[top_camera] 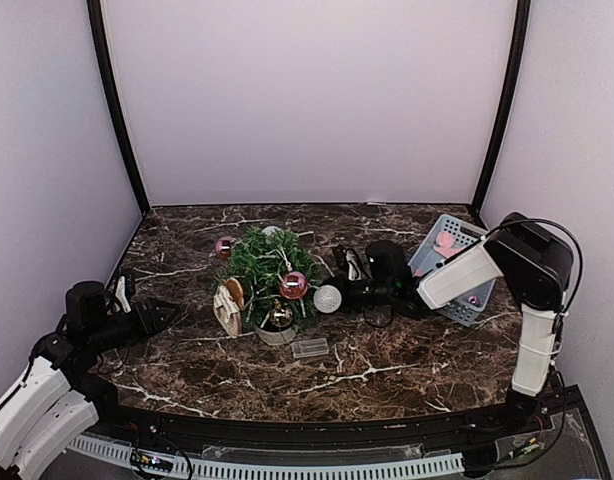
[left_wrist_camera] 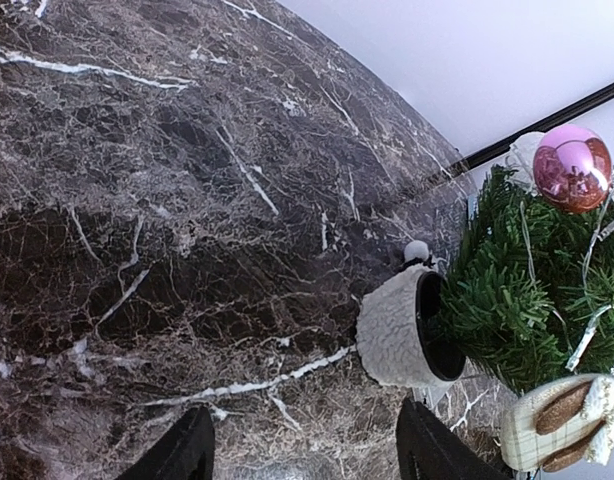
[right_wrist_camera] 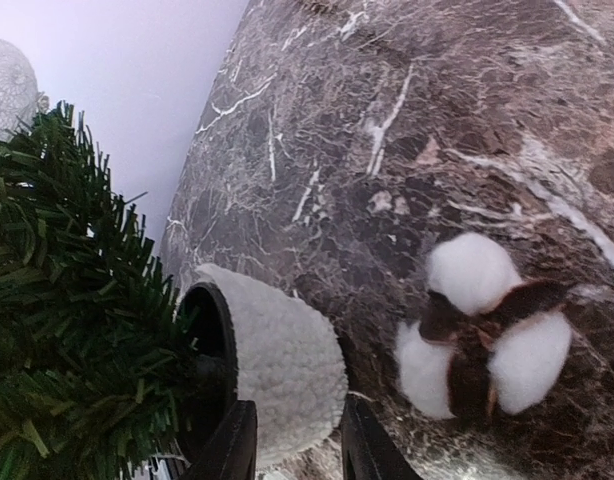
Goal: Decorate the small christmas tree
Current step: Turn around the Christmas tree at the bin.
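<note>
The small christmas tree [top_camera: 265,272] stands upright mid-table in a pale fleecy pot [top_camera: 276,335]. It carries two pink baubles [top_camera: 293,285], a gold bell, a cream and brown ornament [top_camera: 228,300] and a light string. My left gripper [top_camera: 169,314] is open and empty, low over the table to the tree's left; in the left wrist view [left_wrist_camera: 307,455] the pot [left_wrist_camera: 397,330] lies ahead. My right gripper [top_camera: 345,277] is to the tree's right. In the right wrist view [right_wrist_camera: 295,450] its jaws stand apart with nothing between them, and the pot [right_wrist_camera: 282,365] lies just beyond. A white cotton ornament [right_wrist_camera: 482,325] lies on the table beside it.
A blue basket [top_camera: 465,300] with pink ornaments stands tilted at the right, behind my right arm. A small clear plastic box [top_camera: 310,348] lies in front of the pot. A round white bauble shows in the top view [top_camera: 328,298] by the tree's right side.
</note>
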Motion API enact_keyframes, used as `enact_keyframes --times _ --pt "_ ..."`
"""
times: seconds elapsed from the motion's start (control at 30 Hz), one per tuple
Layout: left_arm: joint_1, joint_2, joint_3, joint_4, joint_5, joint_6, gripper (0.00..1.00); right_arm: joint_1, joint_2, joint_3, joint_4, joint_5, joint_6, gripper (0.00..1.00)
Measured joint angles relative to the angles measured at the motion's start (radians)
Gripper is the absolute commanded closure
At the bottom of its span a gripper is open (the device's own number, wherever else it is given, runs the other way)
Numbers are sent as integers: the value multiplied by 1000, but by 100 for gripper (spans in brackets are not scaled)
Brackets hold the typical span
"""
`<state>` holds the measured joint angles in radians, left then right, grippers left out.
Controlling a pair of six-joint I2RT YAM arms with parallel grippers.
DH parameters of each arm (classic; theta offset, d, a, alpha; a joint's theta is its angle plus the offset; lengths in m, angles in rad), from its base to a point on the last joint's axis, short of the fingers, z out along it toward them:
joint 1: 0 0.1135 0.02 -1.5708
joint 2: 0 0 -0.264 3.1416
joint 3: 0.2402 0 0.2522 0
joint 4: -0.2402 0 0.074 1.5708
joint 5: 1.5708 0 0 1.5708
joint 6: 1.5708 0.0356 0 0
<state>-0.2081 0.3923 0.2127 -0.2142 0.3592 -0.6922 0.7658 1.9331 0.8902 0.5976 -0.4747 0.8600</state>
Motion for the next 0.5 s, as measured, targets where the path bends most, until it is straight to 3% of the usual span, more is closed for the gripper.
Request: enact_keyframes --times 0.5 --pt "-4 92 34 48 8 42 34 51 72 48 79 -114 51 73"
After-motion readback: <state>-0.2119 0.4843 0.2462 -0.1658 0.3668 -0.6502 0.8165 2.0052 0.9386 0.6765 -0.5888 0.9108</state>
